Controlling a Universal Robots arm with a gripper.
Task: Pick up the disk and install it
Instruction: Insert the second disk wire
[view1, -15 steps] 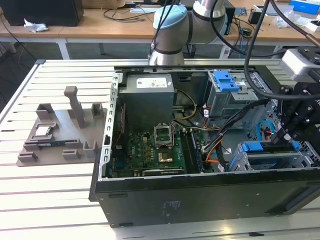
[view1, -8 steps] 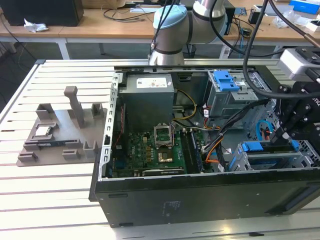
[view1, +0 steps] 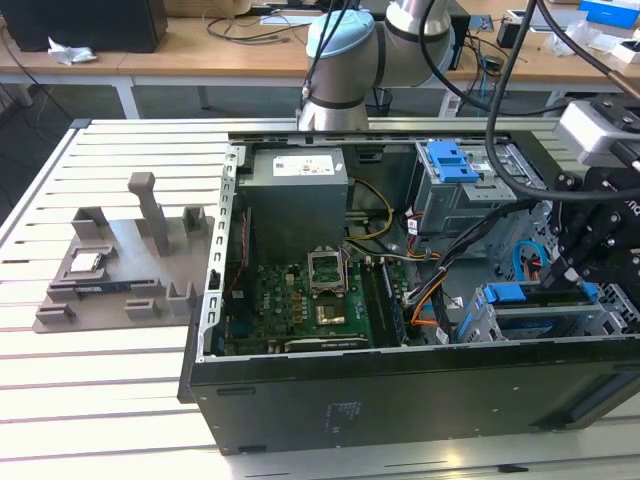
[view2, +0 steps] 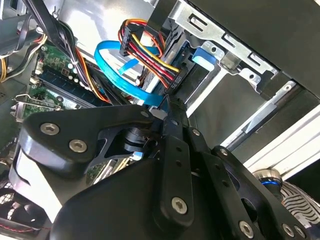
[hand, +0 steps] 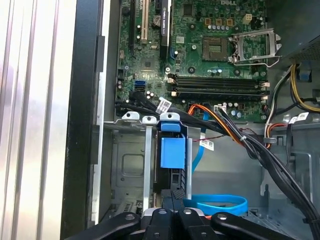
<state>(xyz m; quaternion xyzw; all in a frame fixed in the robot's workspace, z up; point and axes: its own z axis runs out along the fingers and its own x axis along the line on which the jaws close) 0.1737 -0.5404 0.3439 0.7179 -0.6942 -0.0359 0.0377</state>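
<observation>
Standing on edge in the drive cage (hand: 125, 165) near the front of the open computer case (view1: 400, 390), the disk (hand: 172, 152) shows its blue carrier frame directly beneath the pincer (hand: 172, 200), whose black fingers come down onto its upper edge in the first wrist view. The fingers appear pressed together at the disk's edge, holding nothing, with the blue data cable (view2: 120, 70) and the motherboard (hand: 200, 55) just beyond. In the exterior view the pincer (view1: 560, 270) hangs over the blue-framed bay at the case's right end, on the slatted surface (view1: 100, 380).
</observation>
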